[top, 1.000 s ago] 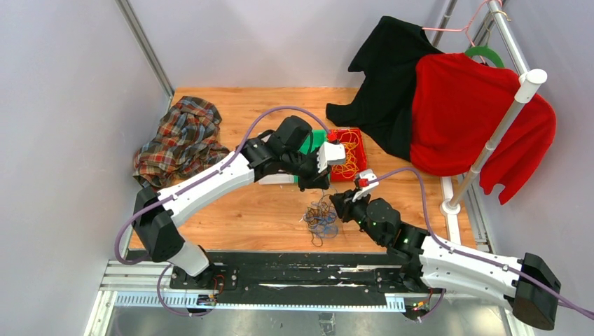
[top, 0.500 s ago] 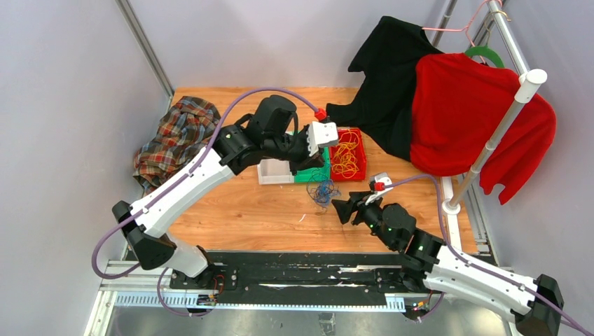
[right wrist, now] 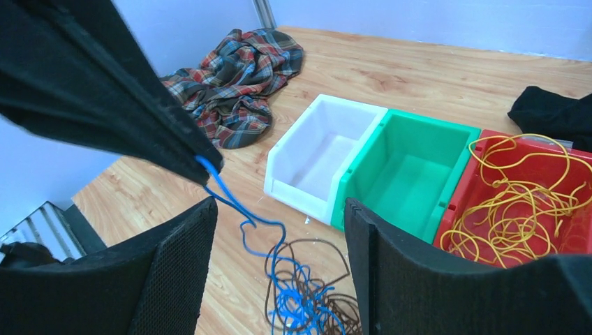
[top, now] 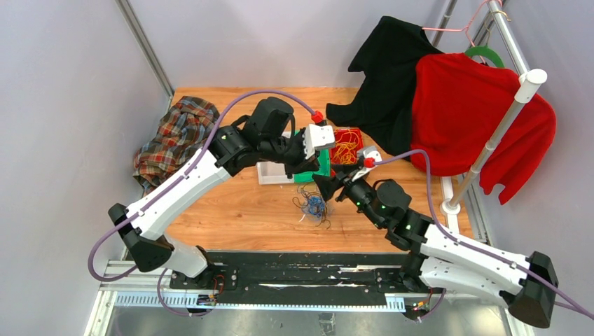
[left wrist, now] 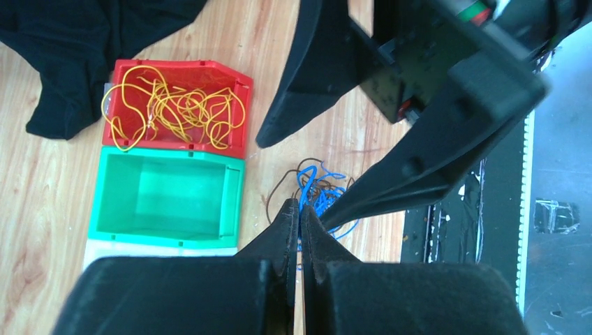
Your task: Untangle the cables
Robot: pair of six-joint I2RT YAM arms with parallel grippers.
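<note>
The left arm reaches from the near left across the wooden table (top: 252,217), its elbow raised high and its wrist bent down over the middle. The left gripper (left wrist: 297,216) has its fingers pinched together on a thin blue wire strand (right wrist: 230,199). That strand runs down from the tips to the tangle of blue and dark wire loops (top: 313,206), which lies on the boards just near of the bins. The right arm stretches low from the near right, pointing far and left. The right gripper (right wrist: 279,209) has its fingers spread wide and holds nothing, poised above the tangle close beside the left fingertips. Beyond stand a white plastic bin (right wrist: 321,150), a green plastic bin (right wrist: 412,167) and a red plastic bin (right wrist: 461,195) side by side. Loose yellow wire loops (right wrist: 516,202) lie in the red one. A crumpled plaid shirt (right wrist: 237,77) lies at the far left
</note>
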